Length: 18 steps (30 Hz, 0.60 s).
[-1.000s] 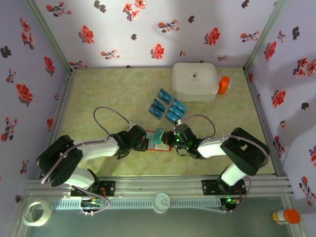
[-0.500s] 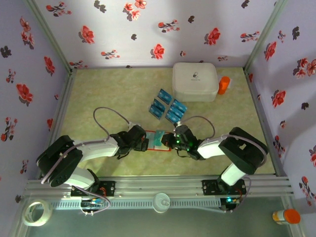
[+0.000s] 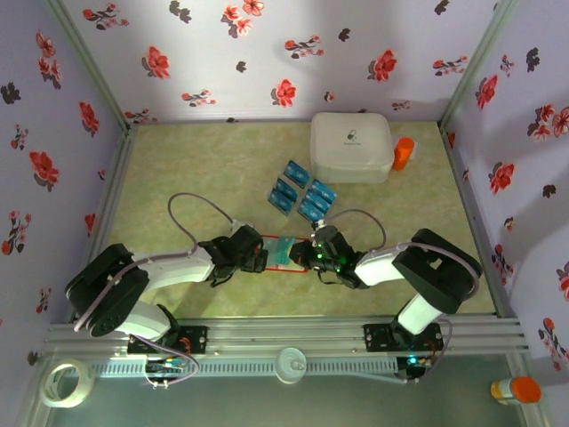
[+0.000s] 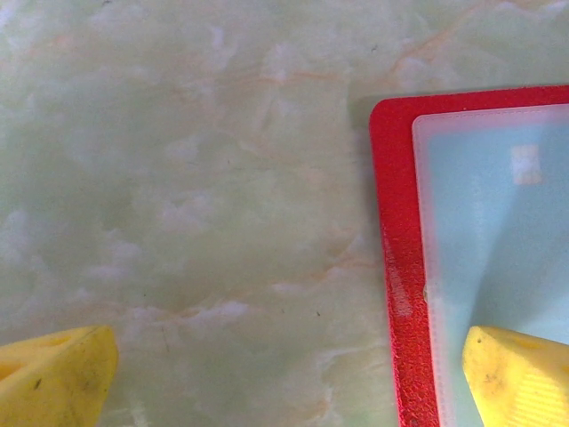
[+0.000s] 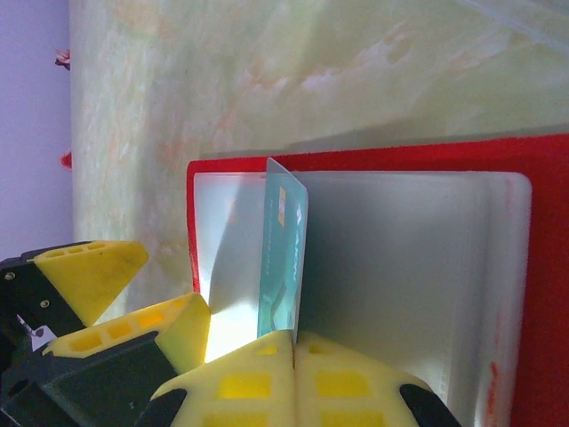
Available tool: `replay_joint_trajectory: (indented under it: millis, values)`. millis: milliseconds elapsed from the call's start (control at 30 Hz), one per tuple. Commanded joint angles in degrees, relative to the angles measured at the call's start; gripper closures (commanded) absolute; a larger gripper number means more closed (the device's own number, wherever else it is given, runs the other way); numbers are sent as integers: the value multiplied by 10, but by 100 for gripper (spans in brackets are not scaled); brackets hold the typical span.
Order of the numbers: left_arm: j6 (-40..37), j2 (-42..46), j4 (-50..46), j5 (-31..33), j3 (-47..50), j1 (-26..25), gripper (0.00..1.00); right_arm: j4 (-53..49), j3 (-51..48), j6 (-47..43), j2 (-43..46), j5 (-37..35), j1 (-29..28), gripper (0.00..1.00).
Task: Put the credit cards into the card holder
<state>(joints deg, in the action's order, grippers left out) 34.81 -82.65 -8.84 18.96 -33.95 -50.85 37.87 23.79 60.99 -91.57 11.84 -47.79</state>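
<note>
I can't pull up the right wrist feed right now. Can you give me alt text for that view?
The right claw is shut on a teal credit card, held on edge over the clear inner pockets of the open red card holder. The open left claw sits at the holder's edge, on the pale marbled table.

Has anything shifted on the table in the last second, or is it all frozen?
The right gripper, shut on a teal card, barely moved over the red card holder. The open left gripper, the spare cards and the white box stayed put.
</note>
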Motion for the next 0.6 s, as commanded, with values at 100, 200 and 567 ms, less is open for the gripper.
replay_joint_trajectory:
  millis: [100,200,567]
  values:
    - [2,1,-38,20,15,-3,0,-43,-7,12,-2,4,-8,100]
    - [2,1,-38,20,15,-3,0,-49,-8,15,0,3,-7,100]
    - [2,1,-36,23,17,-3,0,-69,-15,18,13,-1,-9,100]
